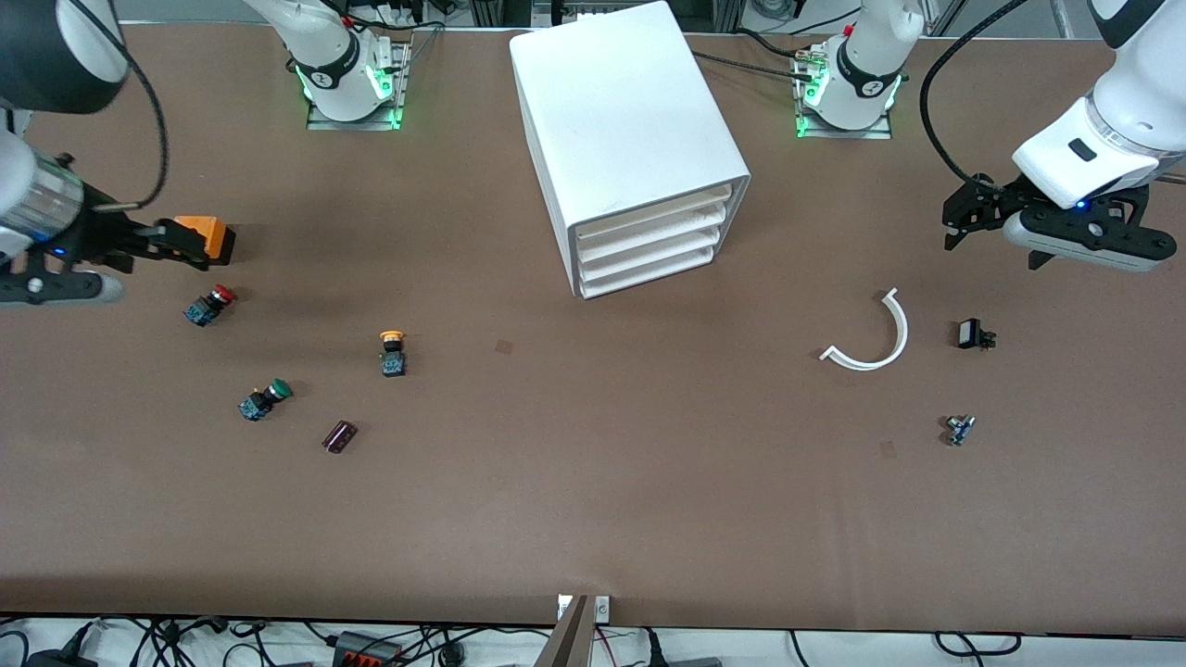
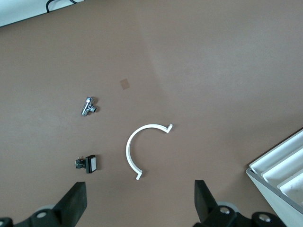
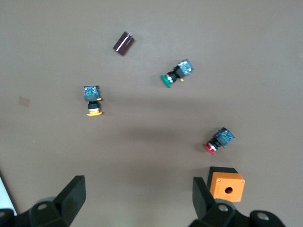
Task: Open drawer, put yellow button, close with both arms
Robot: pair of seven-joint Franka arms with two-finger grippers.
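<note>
Both pairs of jaws stand wide apart, gripping nothing. We see the left gripper (image 1: 959, 227) hanging over bare table at the left arm's end, above a white curved strip (image 1: 871, 338) and a small black part (image 1: 973, 333). Our right gripper (image 1: 181, 243) hovers at the right arm's end, over the table beside an orange box (image 1: 206, 233) and a red-capped switch (image 1: 210, 304). The yellow button (image 1: 393, 352) lies on the table (cap pointing toward the bases), nearer the front camera than the cabinet (image 1: 621, 130), beside the green-capped switch (image 1: 264, 399). The drawer (image 1: 653, 215) sits shut.
</note>
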